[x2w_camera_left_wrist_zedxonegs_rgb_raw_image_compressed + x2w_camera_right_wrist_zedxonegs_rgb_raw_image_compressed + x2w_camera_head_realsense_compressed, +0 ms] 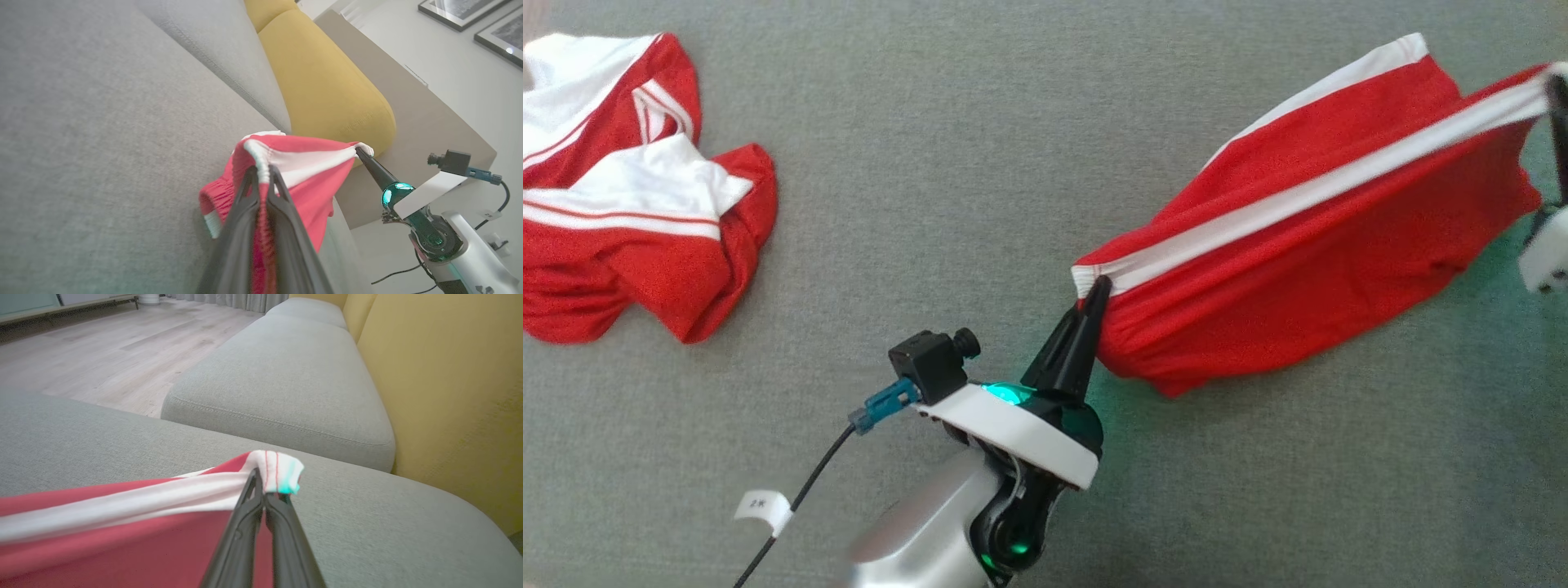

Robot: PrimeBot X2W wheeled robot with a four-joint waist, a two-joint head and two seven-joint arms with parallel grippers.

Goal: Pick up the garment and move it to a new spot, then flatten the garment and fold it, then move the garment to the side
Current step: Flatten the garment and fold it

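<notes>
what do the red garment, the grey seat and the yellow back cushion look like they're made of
Red garment: thin, smooth knit, probably polyester sportswear; it drapes softly, pulls taut along the white stripe, and has a gathered elastic band.
Grey seat: matte woven upholstery, fine flecked weave, stitched edge seam.
Yellow back cushion: similar matte fabric, likely padded, judging by its rounded shape.
</notes>
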